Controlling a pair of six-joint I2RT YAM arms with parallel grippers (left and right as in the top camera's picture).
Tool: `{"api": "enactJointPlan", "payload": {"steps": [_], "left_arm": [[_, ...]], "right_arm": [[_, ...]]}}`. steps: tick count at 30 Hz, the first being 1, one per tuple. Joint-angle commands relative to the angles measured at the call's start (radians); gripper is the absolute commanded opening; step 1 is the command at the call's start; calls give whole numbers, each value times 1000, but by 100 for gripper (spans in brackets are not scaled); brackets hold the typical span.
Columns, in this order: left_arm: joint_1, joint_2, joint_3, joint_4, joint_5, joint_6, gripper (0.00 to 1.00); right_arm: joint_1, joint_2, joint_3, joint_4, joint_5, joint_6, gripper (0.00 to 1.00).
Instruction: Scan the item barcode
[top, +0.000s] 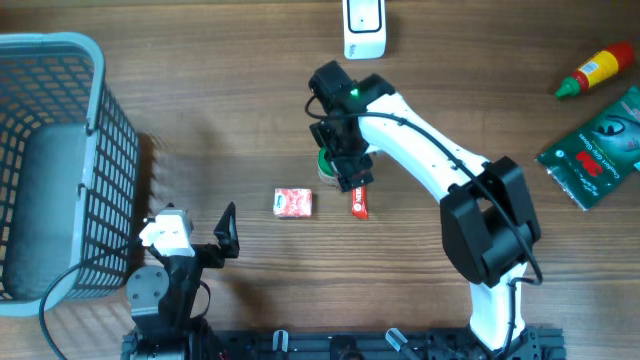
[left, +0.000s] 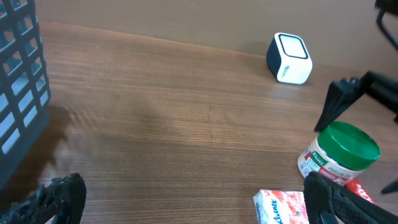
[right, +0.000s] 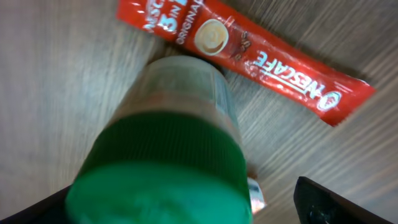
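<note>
Green-lidded jar (right: 161, 155) stood upright straight under right gripper (top: 345, 165).
Right jaws spread, flanking jar; left gripper (top: 198, 235), also spread, well apart from jar, so right one nearer.

This is a mock shop checkout set up as a robot test rig. A wood-grain bench (top: 250, 120) carries a white barcode scanner (top: 364, 28), a plastic shopping basket (top: 110, 150) and loose groceries: a green-lidded jar (left: 339, 152), a Nescafé sachet (right: 249, 53), a red sauce bottle (top: 597, 72) and a green packet (top: 598, 150). Robot arms (top: 430, 150) are mounted at its edge.
</note>
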Motion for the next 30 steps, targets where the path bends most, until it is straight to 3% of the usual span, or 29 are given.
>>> {"api": "enactJointPlan", "payload": {"steps": [1, 4, 8, 10, 18, 24, 27, 30], "left_arm": [[-5, -3, -9, 3, -6, 19, 100], [-5, -3, -9, 3, -6, 19, 100], [-5, -3, -9, 3, -6, 19, 100], [-5, -3, -9, 3, -6, 19, 100], [-5, -3, -9, 3, -6, 19, 100], [-5, -3, -9, 3, -6, 19, 100], [-5, -3, -9, 3, -6, 19, 100], [-5, -3, -9, 3, -6, 19, 100]], "right_arm": [[0, 11, -39, 63, 6, -2, 94], [1, 11, -39, 108, 1, -137, 73], [1, 11, -39, 107, 7, -326, 62], [0, 11, -39, 103, 9, -469, 61], [-1, -3, -33, -14, 9, -1223, 63], [0, -7, -21, -161, 10, -1678, 73], [0, -8, -18, -142, 10, -1806, 97], [0, -9, 20, -164, 9, -1791, 100]]}}
